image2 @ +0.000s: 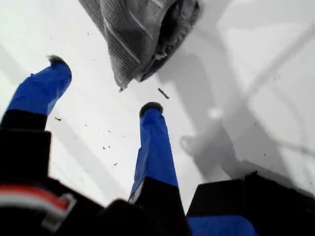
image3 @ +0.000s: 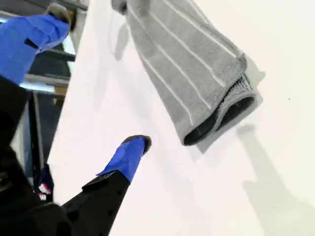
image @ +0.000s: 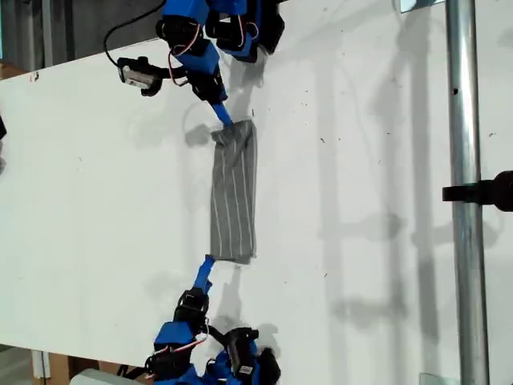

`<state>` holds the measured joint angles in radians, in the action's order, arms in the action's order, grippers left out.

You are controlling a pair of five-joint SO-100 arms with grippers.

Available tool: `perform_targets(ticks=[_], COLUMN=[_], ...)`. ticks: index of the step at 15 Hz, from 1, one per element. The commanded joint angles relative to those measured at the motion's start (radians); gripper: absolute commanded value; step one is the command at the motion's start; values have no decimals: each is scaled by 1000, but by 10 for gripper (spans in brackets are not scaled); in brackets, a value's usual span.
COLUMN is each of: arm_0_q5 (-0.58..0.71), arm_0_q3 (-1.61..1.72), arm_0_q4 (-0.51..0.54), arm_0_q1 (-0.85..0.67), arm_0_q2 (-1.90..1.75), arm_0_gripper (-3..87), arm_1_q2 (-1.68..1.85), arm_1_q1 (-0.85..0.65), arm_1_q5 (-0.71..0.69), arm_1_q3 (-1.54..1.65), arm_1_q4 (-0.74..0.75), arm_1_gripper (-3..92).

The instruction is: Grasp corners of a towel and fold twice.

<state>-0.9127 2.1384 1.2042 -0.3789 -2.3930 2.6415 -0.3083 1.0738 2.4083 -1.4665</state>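
Lying as a long narrow strip on the white tabletop, the thin grey cloth towel with narrow white pinstripes sits between the two blue arms and appears folded at least once, its layers open like a loop at both ends in the wrist views. The first gripper, at the exterior view's top, has its jaws apart and empty, tips just short of the bunched end. The second gripper, at the exterior view's bottom, also has its jaws apart and holds nothing, with the neater end just beside it. The fabric is judged light, soft and limp; it will sag and slide easily on the smooth surface. Take hold at the end corners, pinching all layers together, since a shallow grip may lift only the top layer.
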Motion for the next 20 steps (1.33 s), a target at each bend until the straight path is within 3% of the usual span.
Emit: perform_targets(ticks=[1, 4, 6, 8, 10, 13, 14, 15, 16, 17, 20], arm_0_q5=[-14, -80, -94, -95, -109, -110, -114, -112, -110, -109, -107], arm_0_q3=[255, 604, 669, 709, 744, 755, 756, 756, 749, 735, 733], arm_0_q4=[-80, -38, -52, -77, -84, -69, -64, -64, -55, -40, -31], arm_0_q1=[48, 94, 163, 186, 183, 181, 181, 181, 179, 184, 193], arm_0_q2=[-445, -1074, -1089, -1089, -1089, -1089, -1089, -1089, -1089, -1089, -1089], arm_0_gripper=[266, 54, 49, 66, 68, 79, 81, 84, 84, 83, 84], arm_1_q2=[173, 195, 63, -291, -690, -939, -977, -988, -976, -939, -753], arm_1_q1=[32, 55, 29, -2, -5, -5, 12, 20, 12, -3, 12], arm_1_q5=[115, 196, 202, 196, 170, 164, 164, 181, 179, 169, 152], arm_1_q3=[106, 209, 284, 236, 26, -149, -181, -199, -209, -247, -290], arm_1_q4=[-17, 55, 265, 489, 624, 759, 813, 844, 818, 661, 37], arm_1_gripper=[340, 368, 383, 397, 410, 395, 373, 49, -2, -2, -2])
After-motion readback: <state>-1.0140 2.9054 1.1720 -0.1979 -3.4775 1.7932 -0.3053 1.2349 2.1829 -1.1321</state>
